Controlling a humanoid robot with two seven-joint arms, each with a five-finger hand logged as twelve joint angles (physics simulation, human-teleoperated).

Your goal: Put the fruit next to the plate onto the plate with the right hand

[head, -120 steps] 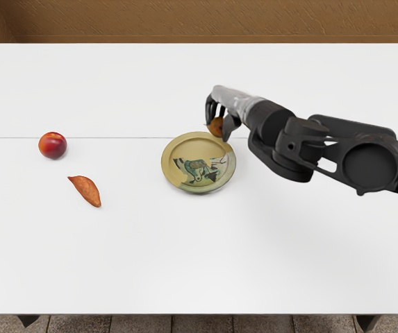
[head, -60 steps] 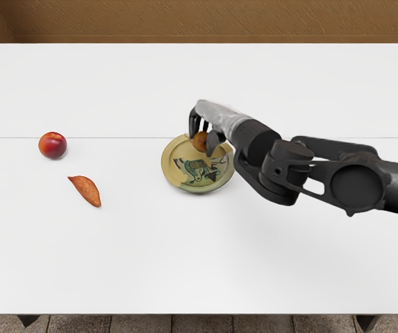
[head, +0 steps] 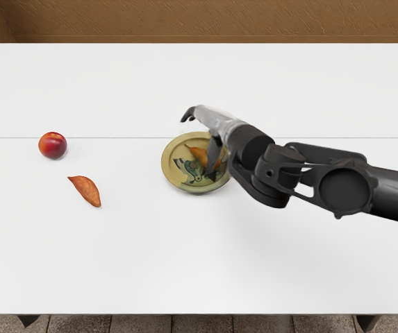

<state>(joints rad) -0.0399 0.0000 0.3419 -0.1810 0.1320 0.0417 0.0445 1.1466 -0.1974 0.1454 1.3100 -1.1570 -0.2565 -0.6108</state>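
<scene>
Head view: right arm comes in from the right edge. The right hand (head: pixel 202 115) hangs over the far rim of the plate (head: pixel 168 165), fingers spread and gripping nothing. The small orange fruit (head: pixel 199 155) lies on the plate, inside the rim, just beside the wrist; I cannot tell if it touches the hand. On the white table (head: pixel 199 263), a red round fruit (head: pixel 52 145) and a tapered orange vegetable (head: pixel 85 190) sit well apart from the plate, at the left.

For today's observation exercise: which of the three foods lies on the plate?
The small orange fruit, on the round yellow plate; the round red fruit and the pointed orange-brown root lie on the white table to its left.
</scene>
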